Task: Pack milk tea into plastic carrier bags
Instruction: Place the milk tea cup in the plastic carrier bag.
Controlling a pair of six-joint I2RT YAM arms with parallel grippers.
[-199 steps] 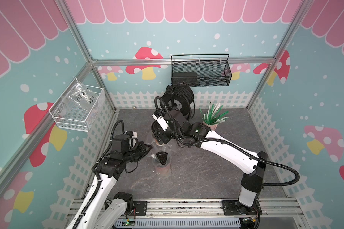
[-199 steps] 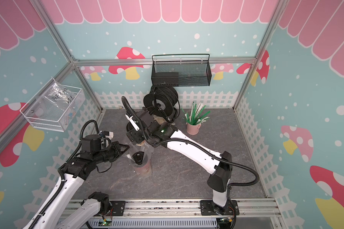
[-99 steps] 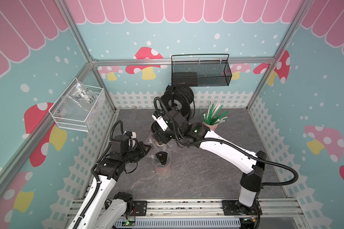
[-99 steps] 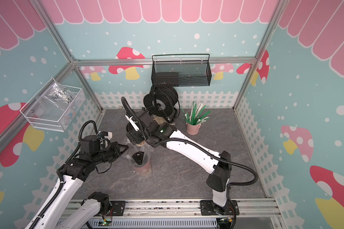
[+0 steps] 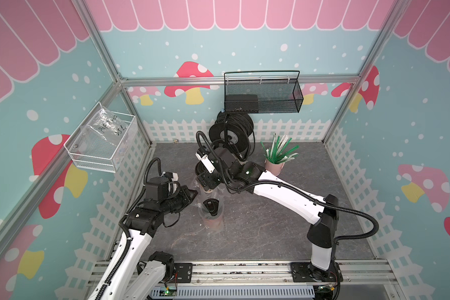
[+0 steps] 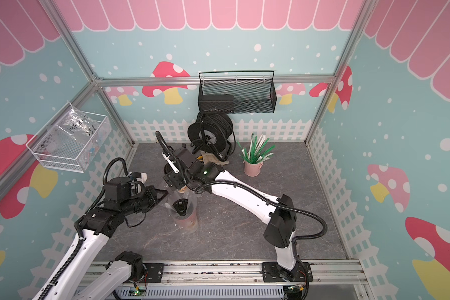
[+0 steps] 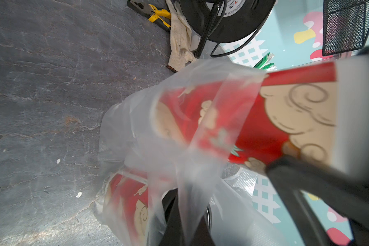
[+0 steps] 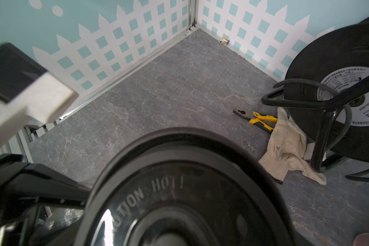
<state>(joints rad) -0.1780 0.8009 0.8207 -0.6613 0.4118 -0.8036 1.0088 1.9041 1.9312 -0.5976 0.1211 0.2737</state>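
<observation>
I see my left arm (image 5: 134, 242) at lower left and right arm (image 5: 294, 198) right of centre as white shells with black joint housings (image 5: 322, 228), ribbed black cable hoses (image 5: 361, 217), a black left gripper (image 5: 192, 193) and a green light (image 5: 249, 171) by the right wrist.

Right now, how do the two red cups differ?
The lower cup stands upright on the table inside the clear bag; the upper cup hangs tilted, only its base at the bag's mouth. The right fingers grip the upper cup; nothing grips the lower cup. Both are red with black lids.
</observation>
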